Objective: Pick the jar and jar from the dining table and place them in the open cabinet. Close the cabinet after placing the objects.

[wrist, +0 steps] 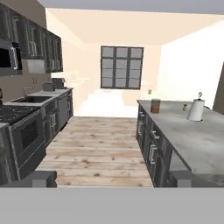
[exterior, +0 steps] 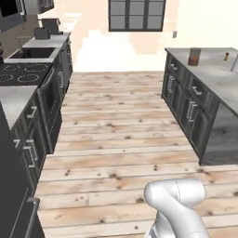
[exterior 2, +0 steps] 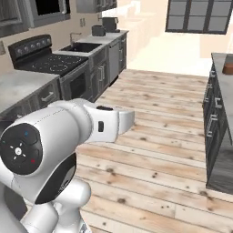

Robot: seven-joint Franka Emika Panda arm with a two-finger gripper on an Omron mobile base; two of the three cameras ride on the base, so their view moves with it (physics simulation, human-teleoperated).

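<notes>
A clear jar (wrist: 155, 106) with reddish-brown filling stands upright near the far left corner of the dining table (wrist: 199, 142), a marble top over a grey panelled base. The left base view has the same jar (exterior: 194, 56) on the table (exterior: 216, 81) at the right. The right base view catches the jar (exterior 2: 228, 68) at the right edge, cut off by the frame. My gripper (wrist: 111, 179) is open, its fingertips (wrist: 41, 178) wide apart with nothing between them. It hangs over the floor, well short of the table. I can make out no open cabinet.
A tiny brown shaker (wrist: 184, 106) and a white paper towel roll (wrist: 195, 110) stand on the table past the jar. A stove (exterior: 21, 74), a sink counter (exterior: 39, 49) and base units line the left wall. Wooden floor (exterior: 121, 139) runs between them.
</notes>
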